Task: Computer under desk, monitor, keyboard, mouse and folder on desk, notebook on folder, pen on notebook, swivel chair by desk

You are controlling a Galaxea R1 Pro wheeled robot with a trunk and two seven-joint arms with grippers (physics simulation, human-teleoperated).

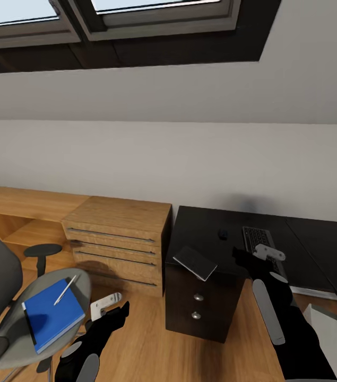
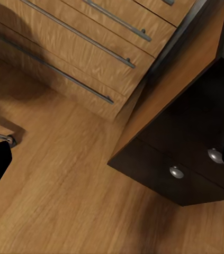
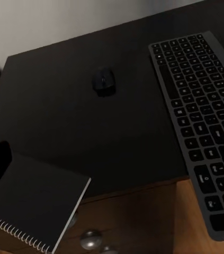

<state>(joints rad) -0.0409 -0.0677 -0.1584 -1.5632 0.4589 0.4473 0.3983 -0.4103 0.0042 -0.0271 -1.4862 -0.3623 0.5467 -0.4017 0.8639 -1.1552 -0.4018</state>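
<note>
The grey swivel chair (image 1: pixel 9 318) stands at the left with the blue folder (image 1: pixel 51 317) on its seat and the silvery pen (image 1: pixel 65 290) lying on the folder. My left gripper (image 1: pixel 121 309) hovers open over the floor beside the chair. On the black desk (image 1: pixel 200 228) the dark notebook (image 1: pixel 195 261) (image 3: pixel 35 203) overhangs the front corner. Behind it lie the mouse (image 1: pixel 223 233) (image 3: pixel 104 82) and the keyboard (image 1: pixel 261 244) (image 3: pixel 202 116). Above the desk's front edge, my right gripper (image 1: pixel 239 254) is open and empty. The computer (image 1: pixel 331 331) shows partly at lower right. The monitor is out of view.
A light wooden drawer unit (image 1: pixel 120 239) (image 2: pixel 90 47) with bar handles stands between chair and desk. The desk's drawer block (image 2: pixel 186 153) has round silver knobs. Wood floor (image 1: pixel 141 339) lies open in front. A low wooden shelf (image 1: pixel 14 212) runs along the grey wall.
</note>
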